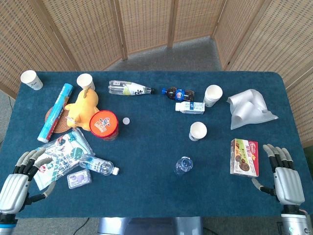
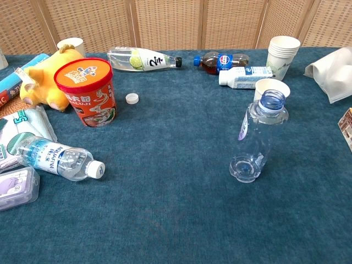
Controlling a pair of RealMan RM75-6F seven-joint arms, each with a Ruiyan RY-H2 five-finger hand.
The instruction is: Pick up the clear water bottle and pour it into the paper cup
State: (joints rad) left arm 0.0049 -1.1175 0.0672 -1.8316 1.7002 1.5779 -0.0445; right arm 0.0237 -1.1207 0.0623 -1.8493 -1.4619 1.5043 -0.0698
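The clear water bottle [image 1: 183,165] stands upright and uncapped near the middle of the blue surface [image 1: 146,191], with the paper cup [image 1: 198,130] just beyond it at about 1 o'clock, apart from it. In the chest view the bottle [image 2: 257,136] looks almost empty, with at most a trace of water at the bottom. So it should be very light, thin-walled and easy to crush or tip. Its plastic is smooth and ribbed, with a narrower waist under the shoulder. A gentle wrap around that middle part seems the safest hold, well below the open blue-ringed neck.

The cup [image 2: 270,88] is thin white paper, open-topped, and would likely slide if nudged on the cloth.

The right hand [image 1: 280,170] hovers at the bottle's 3 o'clock, well apart from it, fingers spread and holding nothing, just beside a cookie box [image 1: 244,156]. The left hand [image 1: 19,178] hovers at the 9 o'clock edge, fingers apart and holding nothing, its fingertips at a soft plastic packet [image 1: 61,154]. A small white cap [image 1: 126,120] lies loose on the felt-like surface at about 11 o'clock.
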